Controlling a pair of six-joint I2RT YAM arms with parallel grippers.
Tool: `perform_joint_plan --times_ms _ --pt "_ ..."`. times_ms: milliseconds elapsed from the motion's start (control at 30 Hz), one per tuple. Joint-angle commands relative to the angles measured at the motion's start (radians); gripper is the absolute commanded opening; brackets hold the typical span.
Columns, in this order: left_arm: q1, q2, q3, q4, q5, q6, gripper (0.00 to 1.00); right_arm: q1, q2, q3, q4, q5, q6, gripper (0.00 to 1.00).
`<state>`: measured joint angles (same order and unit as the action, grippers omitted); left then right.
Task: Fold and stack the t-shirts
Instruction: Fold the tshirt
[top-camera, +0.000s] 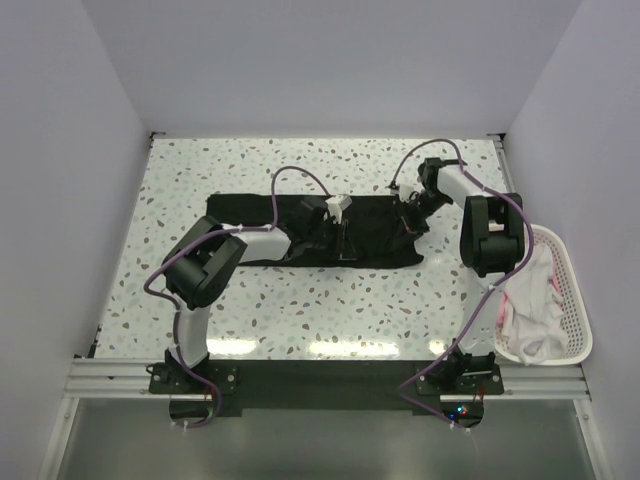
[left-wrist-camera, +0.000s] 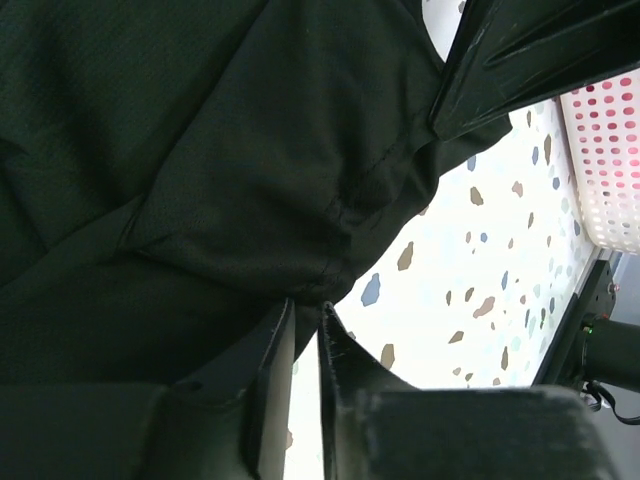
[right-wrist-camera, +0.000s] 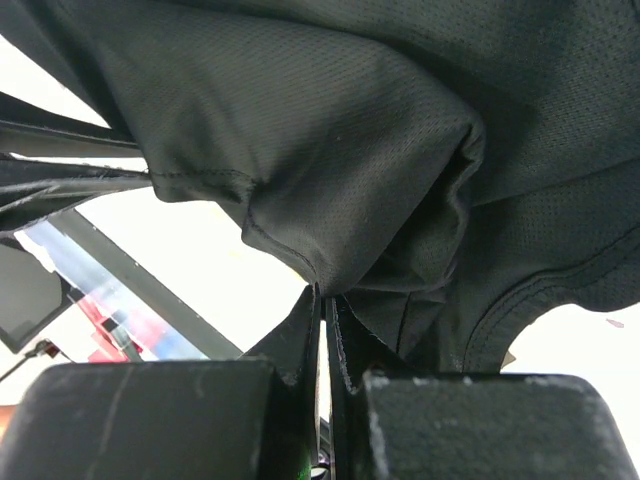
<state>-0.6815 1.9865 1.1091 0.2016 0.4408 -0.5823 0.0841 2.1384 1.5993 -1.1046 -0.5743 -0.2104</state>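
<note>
Right fingers (right-wrist-camera: 296, 336) clamped on black t-shirt (top-camera: 250, 215), left fingers (left-wrist-camera: 272, 350) narrowed at hem, hold unclear, basket (top-camera: 573, 290) alongside

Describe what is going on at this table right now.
Two robot arms are working on a black t-shirt lying spread across the table. The left gripper pinches its fabric near the middle, and the right gripper is shut on a fold at its right end. More shirts, white and pink, sit crumpled in the basket at the right edge. Nothing is stacked yet.
</note>
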Motion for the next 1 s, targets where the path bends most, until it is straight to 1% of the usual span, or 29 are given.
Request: perform_joint_plan --times_ms 0,167,200,233,300,333,433,467,500,767,867,967 --pt "-0.003 -0.022 0.043 0.030 -0.004 0.025 0.18 -0.001 -0.012 0.050 -0.043 -0.035 -0.024 0.00" --pt "-0.001 -0.006 0.058 0.018 -0.016 0.035 0.10 -0.003 -0.003 0.054 -0.061 0.025 -0.029 0.12" --pt "-0.001 -0.003 0.060 0.016 -0.016 0.035 0.10 -0.003 -0.005 0.054 -0.064 0.034 -0.029 0.16" --pt "0.000 0.000 0.060 0.016 -0.016 0.033 0.10 -0.004 -0.006 0.054 -0.066 0.042 -0.029 0.22" --pt "0.000 0.001 0.063 0.019 -0.014 0.032 0.16 -0.004 -0.009 0.053 -0.066 0.065 -0.030 0.26" --pt "0.000 0.006 0.066 0.018 -0.013 0.032 0.23 -0.004 -0.008 0.053 -0.066 0.068 -0.029 0.29" --pt "0.002 0.015 0.070 0.012 -0.011 0.030 0.31 -0.006 -0.003 0.059 -0.072 0.068 -0.027 0.29" --pt "0.005 0.017 0.070 0.012 -0.013 0.027 0.37 -0.006 0.000 0.063 -0.070 0.067 -0.024 0.31" --pt "0.007 0.020 0.074 0.013 -0.013 0.027 0.39 -0.004 0.002 0.065 -0.070 0.062 -0.021 0.33" --pt "0.014 0.031 0.081 0.016 -0.004 0.022 0.49 -0.006 0.028 0.079 -0.067 0.044 -0.007 0.33" --pt "0.014 0.035 0.083 0.022 0.004 0.016 0.49 -0.006 0.040 0.088 -0.066 0.042 -0.006 0.32" --pt "0.014 0.040 0.086 0.024 0.007 0.013 0.44 -0.004 0.048 0.091 -0.069 0.045 -0.006 0.31"
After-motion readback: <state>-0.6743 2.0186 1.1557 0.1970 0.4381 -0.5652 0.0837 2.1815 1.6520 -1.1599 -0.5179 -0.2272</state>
